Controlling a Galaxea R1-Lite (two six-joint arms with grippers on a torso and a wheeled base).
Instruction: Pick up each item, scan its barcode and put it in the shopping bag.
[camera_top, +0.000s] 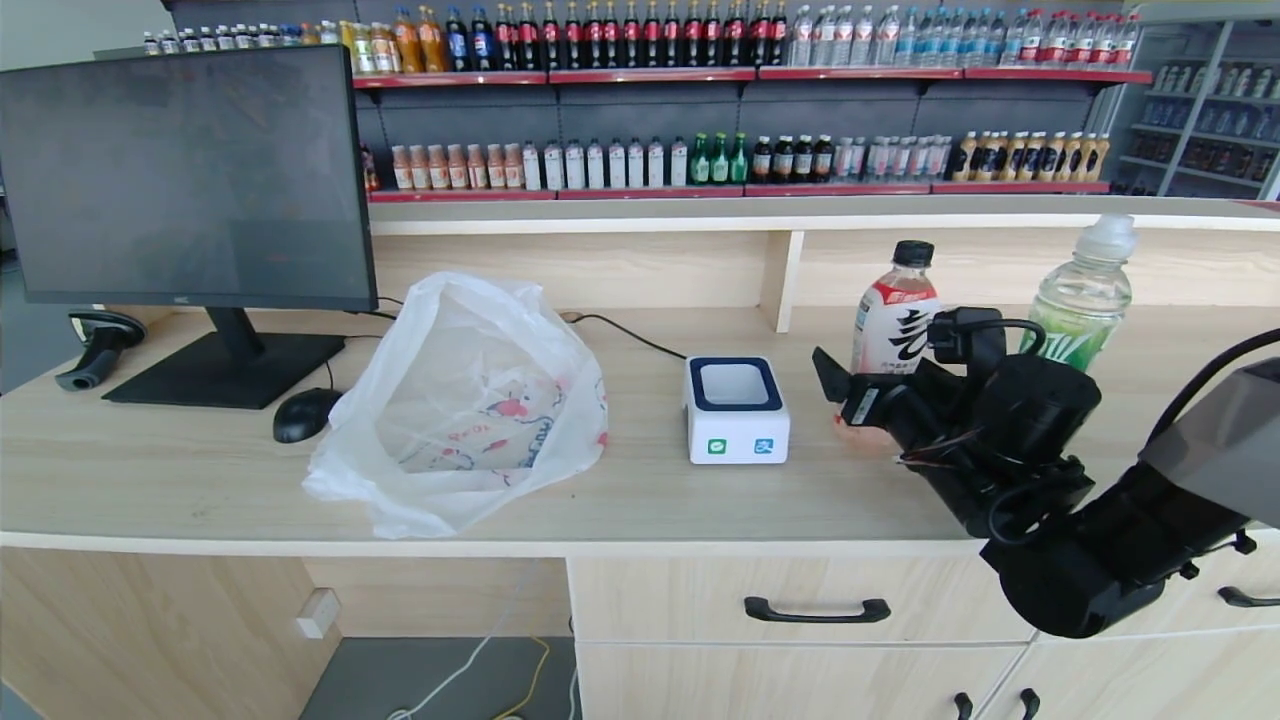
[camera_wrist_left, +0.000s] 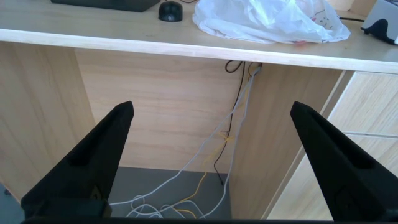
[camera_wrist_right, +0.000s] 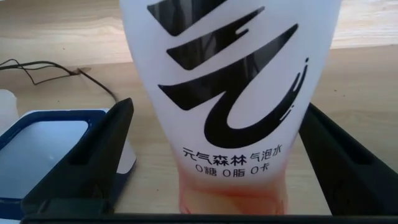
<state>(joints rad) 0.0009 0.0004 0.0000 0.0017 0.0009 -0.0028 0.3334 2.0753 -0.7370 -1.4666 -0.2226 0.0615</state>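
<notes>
A white-labelled bottle (camera_top: 893, 320) with a black cap stands upright on the wooden counter (camera_top: 650, 490), right of the white barcode scanner (camera_top: 737, 408). My right gripper (camera_top: 860, 395) is open at the bottle's lower half, one finger on each side of it. The right wrist view has the bottle (camera_wrist_right: 230, 93) between the fingers (camera_wrist_right: 106, 155) and the scanner (camera_wrist_right: 43, 149) beside it. A green-labelled bottle (camera_top: 1085, 300) stands farther right. The translucent shopping bag (camera_top: 470, 400) lies crumpled left of the scanner. My left gripper (camera_wrist_left: 211, 109) is open and holds nothing, below the counter's edge, with the bag (camera_wrist_left: 267, 18) above.
A monitor (camera_top: 190, 180), a black mouse (camera_top: 305, 413) and a handheld scanner (camera_top: 95, 350) occupy the counter's left end. A raised shelf wall (camera_top: 800, 265) backs the counter. Drawers with black handles (camera_top: 815, 610) sit below. Loose cables (camera_wrist_left: 230, 143) hang under the counter.
</notes>
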